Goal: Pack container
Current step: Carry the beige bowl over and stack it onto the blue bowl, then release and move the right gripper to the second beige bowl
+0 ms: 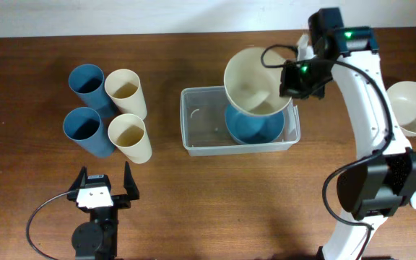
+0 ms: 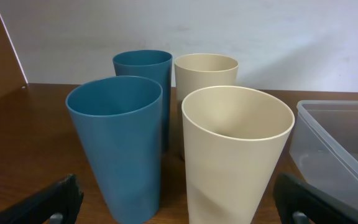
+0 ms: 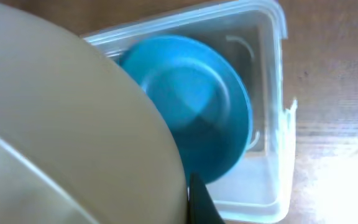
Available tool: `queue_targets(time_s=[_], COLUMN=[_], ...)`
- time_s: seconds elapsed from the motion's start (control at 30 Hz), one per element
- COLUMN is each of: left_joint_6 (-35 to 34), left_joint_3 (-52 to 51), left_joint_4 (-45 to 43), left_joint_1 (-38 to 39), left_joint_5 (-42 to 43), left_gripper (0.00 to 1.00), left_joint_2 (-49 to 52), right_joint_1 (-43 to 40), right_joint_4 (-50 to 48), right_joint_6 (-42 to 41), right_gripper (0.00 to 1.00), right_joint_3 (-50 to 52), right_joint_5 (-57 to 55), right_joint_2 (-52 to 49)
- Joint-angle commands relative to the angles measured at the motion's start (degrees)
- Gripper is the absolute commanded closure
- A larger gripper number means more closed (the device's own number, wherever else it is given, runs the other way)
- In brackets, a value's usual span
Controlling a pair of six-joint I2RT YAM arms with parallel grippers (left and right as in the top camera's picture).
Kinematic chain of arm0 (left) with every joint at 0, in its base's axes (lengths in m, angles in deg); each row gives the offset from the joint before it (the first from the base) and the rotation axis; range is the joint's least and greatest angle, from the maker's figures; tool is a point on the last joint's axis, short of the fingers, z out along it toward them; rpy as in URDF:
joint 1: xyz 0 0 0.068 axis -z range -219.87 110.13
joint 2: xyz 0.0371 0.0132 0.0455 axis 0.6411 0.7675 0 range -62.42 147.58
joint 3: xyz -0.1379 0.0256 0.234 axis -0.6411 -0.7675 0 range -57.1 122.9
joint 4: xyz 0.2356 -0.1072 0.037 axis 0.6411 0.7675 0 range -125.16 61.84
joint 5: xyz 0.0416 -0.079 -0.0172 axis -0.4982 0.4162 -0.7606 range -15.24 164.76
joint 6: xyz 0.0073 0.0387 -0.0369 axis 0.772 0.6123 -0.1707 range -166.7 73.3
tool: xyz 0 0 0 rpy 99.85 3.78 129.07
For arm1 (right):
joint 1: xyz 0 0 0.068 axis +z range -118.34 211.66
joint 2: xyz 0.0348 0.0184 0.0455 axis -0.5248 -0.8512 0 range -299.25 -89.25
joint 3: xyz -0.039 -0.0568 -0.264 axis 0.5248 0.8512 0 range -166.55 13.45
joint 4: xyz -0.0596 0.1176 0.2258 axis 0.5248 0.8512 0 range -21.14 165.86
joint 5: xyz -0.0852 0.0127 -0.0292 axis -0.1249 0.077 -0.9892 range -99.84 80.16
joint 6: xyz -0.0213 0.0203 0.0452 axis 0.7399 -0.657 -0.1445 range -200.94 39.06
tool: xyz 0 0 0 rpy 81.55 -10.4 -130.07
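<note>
The left gripper (image 1: 105, 185) hovers well above the table near the worktop's front edge, spread wide, facing four upright cups (image 1: 125, 92), two blue and two cream. Mid-worktop, the container (image 1: 202, 119) holds a blue bowl (image 1: 255, 130). Over its right half, the right gripper (image 1: 289, 79), its arm arching in from the front-right, pinches a tilted cream bowl (image 1: 251, 83) by the rim.

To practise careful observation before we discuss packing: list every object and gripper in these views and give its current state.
container: open, lidless, blue bowl inside
blue bowl: in the container
held cream bowl: tilted, gripped above the container
other cream bowl: on the table, apart
blue cups, cream cups: upright
left gripper: open, empty
right gripper: shut on the held cream bowl
</note>
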Motion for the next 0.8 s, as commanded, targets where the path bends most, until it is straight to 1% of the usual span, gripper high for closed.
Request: queue_targets(time_s=[0.0, 0.13, 0.3, 0.37, 0.4, 0.43, 0.53, 0.67, 0.77], left_joint_6=[0.9, 0.9, 0.9, 0.9, 0.9, 0.9, 0.9, 0.9, 0.9], left_joint_3=[-0.2, -0.2, -0.2, -0.2, -0.2, -0.2, -0.2, -0.2, -0.2], left_joint_4=[0.1, 0.1, 0.1, 0.1, 0.1, 0.1, 0.1, 0.1, 0.1], left_joint_1=[-0.3, -0.3, -0.3, -0.3, -0.3, -0.3, -0.3, -0.3, -0.3], left_joint_5=[-0.4, -0.4, -0.4, -0.4, -0.4, -0.4, -0.4, -0.4, -0.4], left_gripper=[0.0, 0.0, 0.0, 0.0, 0.0, 0.0, 0.0, 0.0, 0.0], left_joint_2=[-0.3, -0.3, -0.3, -0.3, -0.3, -0.3, -0.3, -0.3, -0.3], right_joint_1=[-0.2, 0.0, 0.0, 0.0, 0.0, 0.0, 0.0, -0.2, -1.6], right_joint_4=[-1.7, -5.3, -8.0, -8.6, -8.8, -8.9, -9.1, -9.1, -7.7], right_joint_6=[0.2, 0.2, 0.2, 0.2, 0.2, 0.2, 0.2, 0.1, -0.7], right_gripper=[0.96, 0.96, 0.95, 0.92, 0.88, 0.81, 0.73, 0.71, 0.67], right_joint_3=[4.1, 9.1, 12.0, 12.6, 12.8, 12.8, 12.8, 12.2, 8.1], right_joint_5=[-1.1, -0.9, -1.0, -0.9, -0.9, -0.9, -0.9, -0.6, 0.4], right_joint_2=[-0.6, -0.7, -0.7, -0.7, -0.7, -0.7, -0.7, -0.6, -0.4])
